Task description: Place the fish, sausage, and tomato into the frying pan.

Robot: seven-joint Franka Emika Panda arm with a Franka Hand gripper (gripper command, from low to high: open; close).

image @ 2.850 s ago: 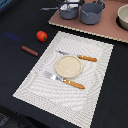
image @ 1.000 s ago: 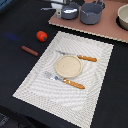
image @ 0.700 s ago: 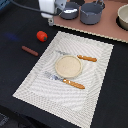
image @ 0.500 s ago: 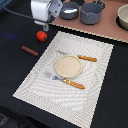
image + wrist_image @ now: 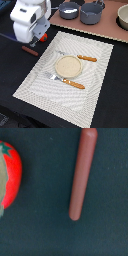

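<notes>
Two targets are lying on the dark desk (image 5: 15,75) under the arm: glossy red tomato (image 5: 9,180) at 9 o'clock of the red-brown sausage rod (image 5: 82,173); jaws wide open, presumably positioning to pick.

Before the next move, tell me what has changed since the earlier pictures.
The arm has swung in from the far edge, toward the exterior view's left and nearer the camera, and now hangs over the tomato and sausage. Nothing has been grasped: both lie on the dark tabletop in the wrist view. The pan, pot, plate and cutlery have not moved.
</notes>
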